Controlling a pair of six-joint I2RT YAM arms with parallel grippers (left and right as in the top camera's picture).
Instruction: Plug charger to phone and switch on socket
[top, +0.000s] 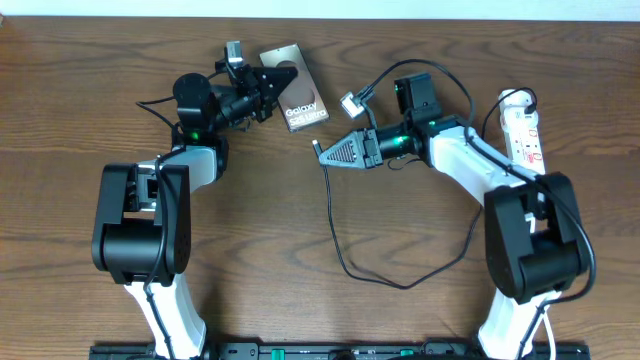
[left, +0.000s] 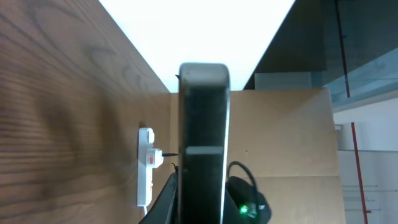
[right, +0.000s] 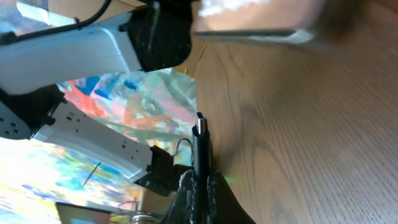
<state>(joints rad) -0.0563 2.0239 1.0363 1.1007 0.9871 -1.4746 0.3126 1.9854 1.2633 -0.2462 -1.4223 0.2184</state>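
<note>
While reaching from its base at the near left up toward the far edge, folds sharply at the elbow and ends in the left gripper (top: 270, 82), pinched on the left edge of the phone (top: 297, 100). Holds phone at a slant, lettered face up, clear of the table (top: 250, 230) to judge by the left wrist view. Shows there edge-on as a dark slab with pale rims, running straight up the middle.

Stretches in from the near right with the right arm, forearm angled up and left, wrist laid level, right gripper (top: 322, 150) pointing left toward the phone yet apart from it. Clamped tight on the charger (right: 199, 143) just behind its connector, with the metal tip poking out ahead of the grip in the right wrist view. Trails from there down the table in a wide loop, then runs off behind the right arm.

Lies along the far right edge, beside the right arm: socket (top: 526, 128), white, with red switches and a plug seated in it.

Dark brown wood grain across the whole top. Beyond it, from the left wrist: white glare, a tan board, grey glass panels. From the right wrist: blurred colourful sheets and white panels under the left arm.
</note>
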